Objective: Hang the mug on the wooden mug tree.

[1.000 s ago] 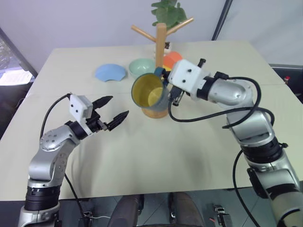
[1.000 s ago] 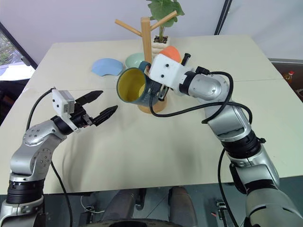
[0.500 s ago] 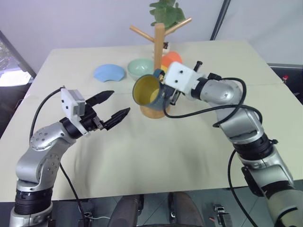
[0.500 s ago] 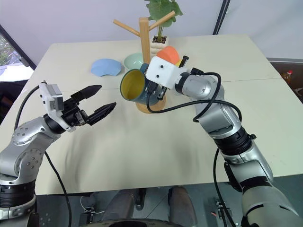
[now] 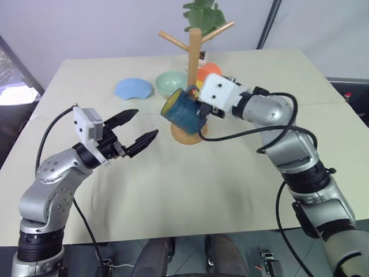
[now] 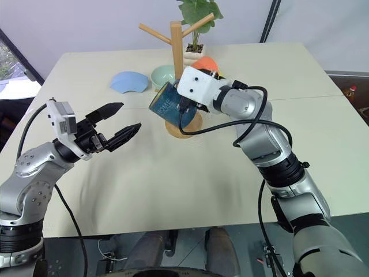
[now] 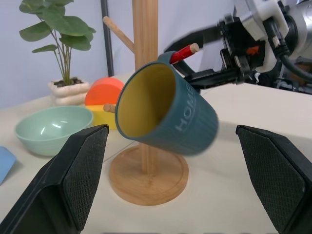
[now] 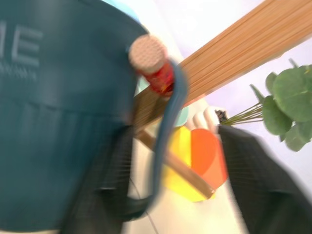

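- The mug (image 7: 165, 109) is hanging on the wooden mug tree (image 5: 195, 63) rn. Its loop handle is threaded over a red-tipped peg (image 7: 184, 53) and the body is tilted, mouth toward the left tool, white lettering on the side.
- Right tool (image 7: 214, 75) sits right behind the mug at the handle side. In the right wrist view its fingers stand apart on either side of the handle, not pinching it (looks like a fresh release, the mug looks to hang from the peg alone).
- Left tool (image 5: 134, 130) is at about 8 o'clock from the tree base, well apart from it, fingers spread wide and empty. Prob parked there to stay out of the way while the camera on its wrist watches the hang.
- Mug sits low on the tree, about 7 o'clock of the post, hanging above the round base without touching the surface (image 5: 173, 190).
- Other stuff: pale green bowl (image 5: 172, 82) and blue plate (image 5: 134, 89) at roughly 10 o'clock from the tree, an orange and yellow thing (image 5: 207, 72) just behind the post, a potted plant (image 5: 203, 14) at 12.
- My guess: the task is basically done, the right arm just needs to back straight out w/o snagging the handle, bc a bump could lift the mug off the slanted peg.
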